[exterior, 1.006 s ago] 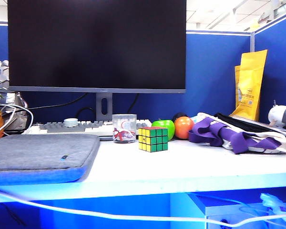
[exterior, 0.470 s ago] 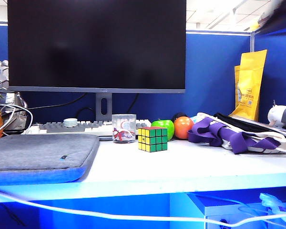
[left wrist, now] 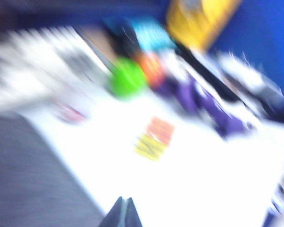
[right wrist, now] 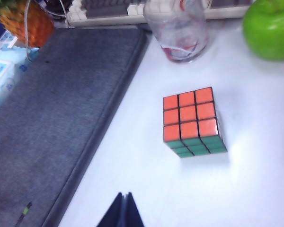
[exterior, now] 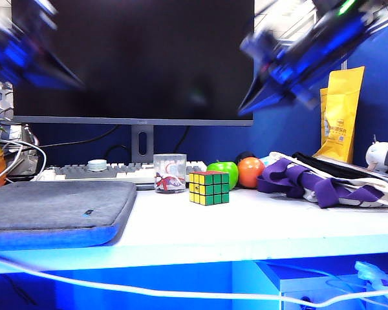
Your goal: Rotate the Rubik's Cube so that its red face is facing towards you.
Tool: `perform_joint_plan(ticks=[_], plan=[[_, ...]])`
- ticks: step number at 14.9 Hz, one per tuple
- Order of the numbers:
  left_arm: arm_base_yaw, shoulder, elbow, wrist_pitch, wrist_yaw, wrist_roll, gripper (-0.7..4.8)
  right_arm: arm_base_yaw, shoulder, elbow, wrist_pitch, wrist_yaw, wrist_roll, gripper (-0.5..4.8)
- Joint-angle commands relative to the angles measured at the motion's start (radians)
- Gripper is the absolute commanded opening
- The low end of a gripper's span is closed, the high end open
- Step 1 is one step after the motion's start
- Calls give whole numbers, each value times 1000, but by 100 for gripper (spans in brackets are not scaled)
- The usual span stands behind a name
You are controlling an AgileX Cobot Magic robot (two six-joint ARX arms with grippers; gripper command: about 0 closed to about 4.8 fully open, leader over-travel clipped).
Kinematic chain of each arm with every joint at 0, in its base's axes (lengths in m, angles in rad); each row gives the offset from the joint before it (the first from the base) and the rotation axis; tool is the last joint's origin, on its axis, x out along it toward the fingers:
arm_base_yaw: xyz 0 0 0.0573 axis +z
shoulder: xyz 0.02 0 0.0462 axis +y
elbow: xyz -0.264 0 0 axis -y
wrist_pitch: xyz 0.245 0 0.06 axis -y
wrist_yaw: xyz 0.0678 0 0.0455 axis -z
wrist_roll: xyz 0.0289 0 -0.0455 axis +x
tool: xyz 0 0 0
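The Rubik's Cube rests on the white desk in front of the keyboard. Its yellow side is turned to the front left, its green side to the front right, and the red face lies on top. My right wrist view looks down on the cube, red face up, green side below it. In the left wrist view the cube is a yellow and orange smear. My left gripper is shut and empty, high above the desk's left. My right gripper is shut and empty, high at the right. Both are far from the cube.
A glass cup stands just left of the cube, a green apple and an orange behind it. A grey sleeve covers the left desk, a purple-and-white cloth the right. Monitor and keyboard stand behind.
Both arms have swung down into the exterior view, blurred with motion, left at upper left and right at upper right. The cube has not moved.
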Motion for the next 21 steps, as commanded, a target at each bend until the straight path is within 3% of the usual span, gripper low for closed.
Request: perform_joint_plan(ticks=[1,3,7,10,15,17,21], plan=[[-102,179,171,-85,16,90,-5,-1,93,97,-56,-30,-5,-1],[-141,354,384,-132,16,91,-5,-1,117,108,-80,-33,-10,-1],[-173,727,866,-382,21,105,-6,-1,169,111,-131,-33,-60,-1],[-182,811,923,-381,37,161,-5,3,272,169,-142,-124,-52,-1],[-219,870,930,-366,-7,240,-6,57,389,296,-135,-168,-23,-1],[-262,892,931,-348,-71,304,-5,110,424,347,-122,-140,-22,-1],[-283,929,932,-312,-77,294,-5,123,447,346,-90,-56,-39,-1]])
